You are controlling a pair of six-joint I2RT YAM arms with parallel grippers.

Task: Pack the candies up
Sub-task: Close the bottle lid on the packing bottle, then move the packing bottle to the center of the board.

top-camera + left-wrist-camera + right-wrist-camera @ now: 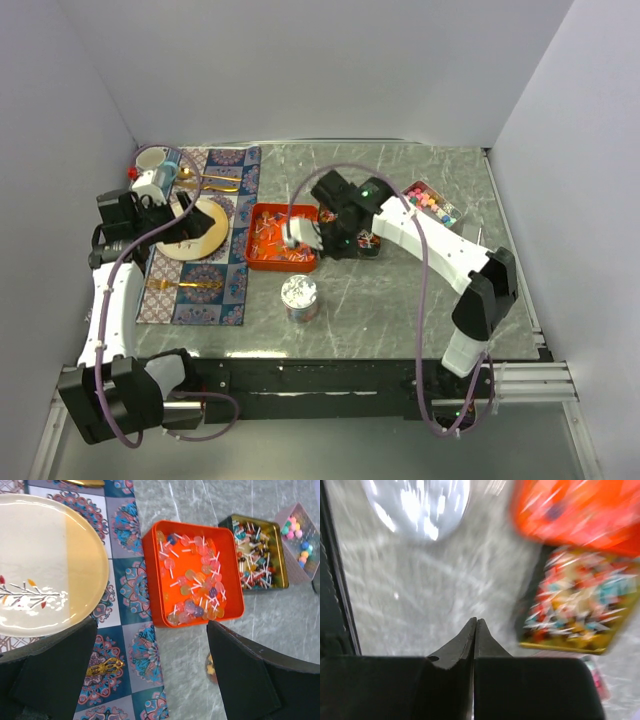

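Lollipop-like candies fill an orange tray (268, 215), which also shows in the left wrist view (152, 580) and, blurred, in the right wrist view (580, 510). A gold tin (280, 555) (580, 600) holds multicoloured wrapped candies; in the top view my right arm partly covers it (368, 243). A clear box (432, 203) (299, 540) holds pink, blue and yellow ball candies. My right gripper (340, 252) (475, 622) is shut and empty, over the bare table next to the gold tin. My left gripper (190, 228) (150, 680) is open and empty, above the plate's edge.
A round silver tin (300, 297) (417, 505) stands near the table's middle front. A patterned placemat (235, 290) carries a cream plate (45, 565), gold cutlery (105, 667) and a mug (160, 180) at the back left. Walls close in on three sides.
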